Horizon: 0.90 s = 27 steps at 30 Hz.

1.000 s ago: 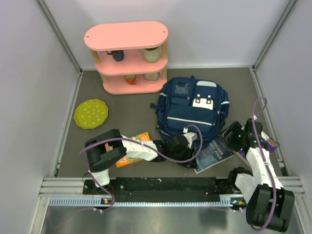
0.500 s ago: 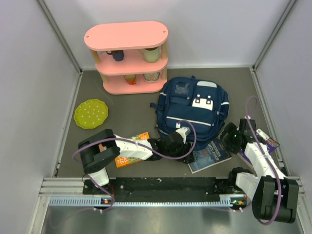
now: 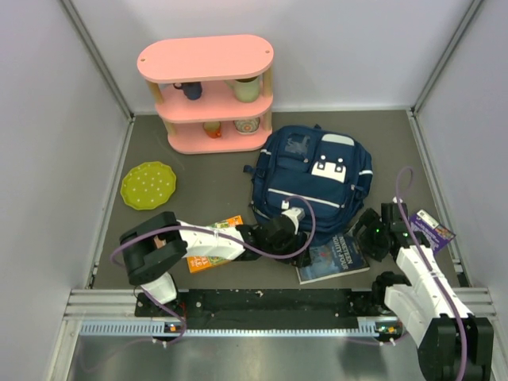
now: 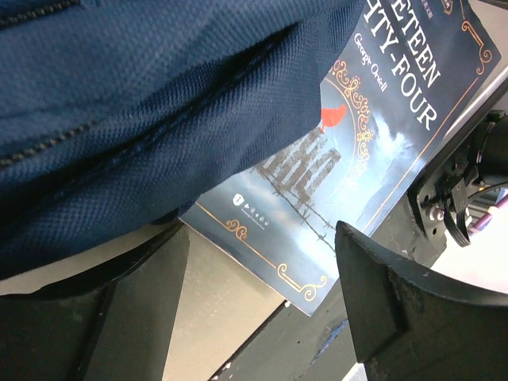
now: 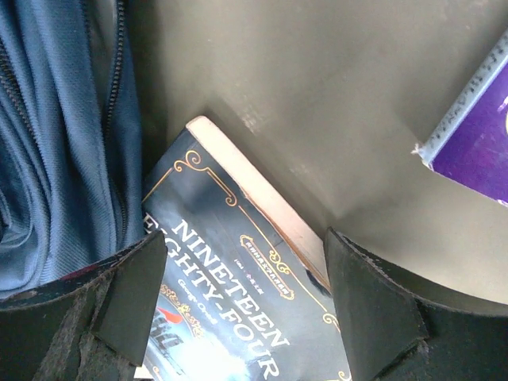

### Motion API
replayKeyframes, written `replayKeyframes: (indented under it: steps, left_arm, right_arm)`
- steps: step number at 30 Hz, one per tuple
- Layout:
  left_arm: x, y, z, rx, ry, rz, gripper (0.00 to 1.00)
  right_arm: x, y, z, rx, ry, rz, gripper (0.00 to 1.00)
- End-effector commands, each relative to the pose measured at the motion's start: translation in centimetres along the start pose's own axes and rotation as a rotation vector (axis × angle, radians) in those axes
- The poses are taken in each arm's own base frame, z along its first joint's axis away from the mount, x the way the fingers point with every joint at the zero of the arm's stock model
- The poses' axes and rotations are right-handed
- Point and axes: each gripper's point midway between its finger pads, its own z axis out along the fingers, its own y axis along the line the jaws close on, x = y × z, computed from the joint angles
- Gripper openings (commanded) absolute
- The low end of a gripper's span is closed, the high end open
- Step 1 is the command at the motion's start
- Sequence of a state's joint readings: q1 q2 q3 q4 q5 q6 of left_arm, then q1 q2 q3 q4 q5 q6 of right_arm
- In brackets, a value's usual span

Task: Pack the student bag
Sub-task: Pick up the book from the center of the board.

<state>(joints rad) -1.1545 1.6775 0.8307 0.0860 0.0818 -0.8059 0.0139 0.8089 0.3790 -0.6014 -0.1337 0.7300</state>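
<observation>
Top external, both jaws wide, empty, near book [image 3: 333, 255]

— Overhead view first?
— Fixed high behind the near edge of the table [image 3: 206, 171]; looks down and forward over all of it, to the far corners.
— And the left wrist?
— Rides right behind the left gripper [image 4: 260, 238], low and very close; aims toward the right edge, across the dark book [image 4: 333, 159] tucked under the student bag [image 4: 143, 103].
— Right wrist?
— Just as close behind the right gripper [image 5: 244, 240]; looks steeply down onto the same book, the bag's zip side, a purple book [image 5: 476, 135] corner.
— Overlap?
— Book and bag hem, caught from opposite sides; seen small from overhead too.
</observation>
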Motion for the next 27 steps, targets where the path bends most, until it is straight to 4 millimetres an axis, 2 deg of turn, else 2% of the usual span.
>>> replayKeyframes:
  steps: [1, 3, 8, 10, 13, 15, 17, 20, 21, 23, 24, 26, 27]
  left_arm:
    - [1.0, 0.1, -1.1, 0.019, 0.018, 0.000, 0.79]
    - [1.0, 0.1, -1.6, 0.021, 0.003, -0.004, 0.79]
    - [1.2, 0.9, -2.3, -0.011, 0.000, 0.005, 0.80]
    - [1.0, 0.6, -2.3, 0.003, -0.005, 0.006, 0.81]
    - [0.9, -0.4, -1.8, 0.047, 0.001, 0.011, 0.81]
    - [1.2, -1.0, -1.3, 0.082, 0.016, 0.001, 0.81]
    - [0.9, -1.8, -1.0, 0.126, 0.006, -0.010, 0.81]
    - [0.9, -3.4, -0.5, 0.210, 0.009, -0.028, 0.81]
    - [0.9, -3.9, -0.5, 0.242, 0.021, -0.028, 0.81]
    - [1.1, -4.4, 0.2, 0.269, 0.032, -0.030, 0.79]
    - [0.7, -4.9, 0.3, 0.281, 0.029, -0.024, 0.77]
    - [0.6, -5.0, 0.5, 0.281, 0.030, -0.016, 0.75]
    - [0.4, -5.2, 0.5, 0.287, 0.025, -0.014, 0.73]
  right_arm:
    - [0.5, -1.2, -0.1, 0.089, 0.006, 0.071, 0.80]
    - [-0.7, -1.5, -0.1, 0.117, -0.042, 0.068, 0.81]
    - [-1.8, -1.9, -0.1, 0.165, -0.078, 0.043, 0.82]
    - [-2.4, -2.2, -0.2, 0.183, -0.107, 0.038, 0.82]
    - [-3.1, -1.2, -0.5, 0.139, -0.133, 0.036, 0.82]
    - [-1.3, -0.4, 0.0, 0.083, -0.039, 0.033, 0.82]
    - [0.3, -0.6, 0.5, 0.070, 0.032, 0.031, 0.80]
    - [2.7, -0.1, 0.9, 0.001, 0.143, 0.012, 0.75]
    - [3.5, 0.8, 0.5, -0.058, 0.183, 0.012, 0.70]
    - [4.3, 1.4, 0.1, -0.104, 0.209, 0.017, 0.65]
    - [4.5, 2.1, -0.3, -0.142, 0.221, 0.017, 0.58]
    - [4.0, 3.0, -1.2, -0.188, 0.191, 0.010, 0.52]
    - [4.2, 3.5, -1.6, -0.216, 0.203, 0.007, 0.46]
